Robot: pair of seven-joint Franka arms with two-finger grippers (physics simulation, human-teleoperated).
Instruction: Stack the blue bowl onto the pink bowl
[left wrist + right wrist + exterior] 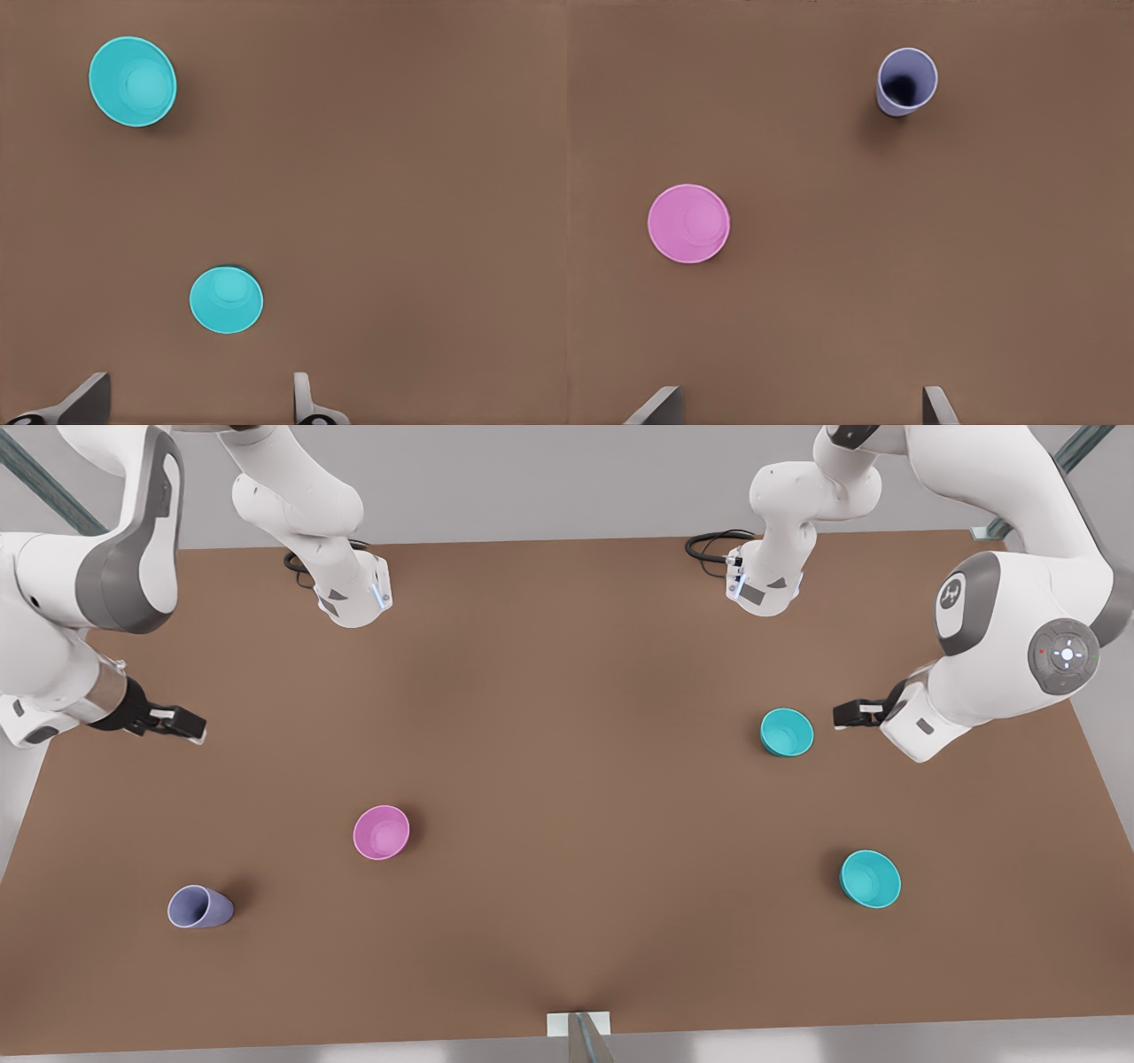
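Brown and matte, the wide flat table [567,797] carries everything here, with the two white Franka arms reaching in over its side edges. The left gripper [849,714] hangs above the table at the front view's right, its fingers [303,400] spread apart and empty; the right gripper [182,724] waits at the front view's left, likewise parted with nothing between its fingers [939,407]. Next in size come the bowls. The small round glossy magenta-pink plastic bowl [382,832] sits upright toward the front view's lower left, well apart from either gripper. Two small round turquoise-cyan plastic bowls look alike: the blue bowl [787,732] stands just beside the left gripper, close ahead of its open fingers in the left wrist view [226,299], while the second turquoise bowl [870,879] lies farther off toward the table's near edge. Smallest is a lavender-blue plastic tumbler cup [200,907], standing near the pink bowl at the lower left. The blue bowl is probably light, stiff and slippery on its smooth wall, so a pinch across the rim, one finger inside and one outside, looks the surest hold; squeezing the rounded body might let it squirt free.
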